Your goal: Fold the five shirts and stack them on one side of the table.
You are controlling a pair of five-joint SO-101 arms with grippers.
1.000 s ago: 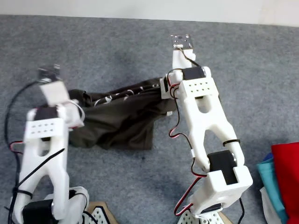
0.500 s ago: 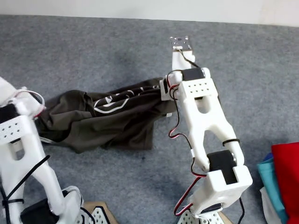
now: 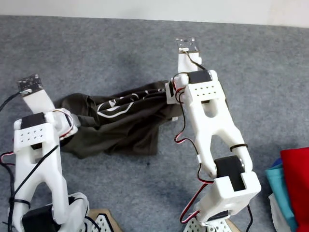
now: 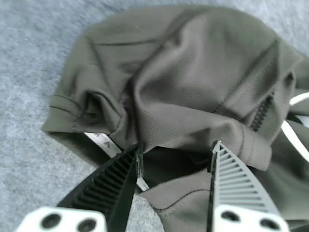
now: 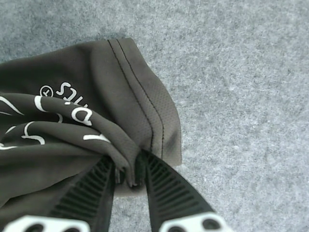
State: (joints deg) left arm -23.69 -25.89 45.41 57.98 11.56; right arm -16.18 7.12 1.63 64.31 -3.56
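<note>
Shirt, dark olive, is lying crumpled across the grey desk, long axis running arm to arm, the right fingers pinching its right-hand hem while the left fingers are hovering spread directly over its opposite end.

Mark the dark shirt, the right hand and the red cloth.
dark shirt [image 3: 120, 128]: high view, middle of fabric.
right hand [image 5: 127, 166]: right wrist view, between fingertips.
red cloth [image 3: 295, 176]: high view, upper part.

Left arm holds its jaws apart; outstretched right arm has jaws clamped.
</note>
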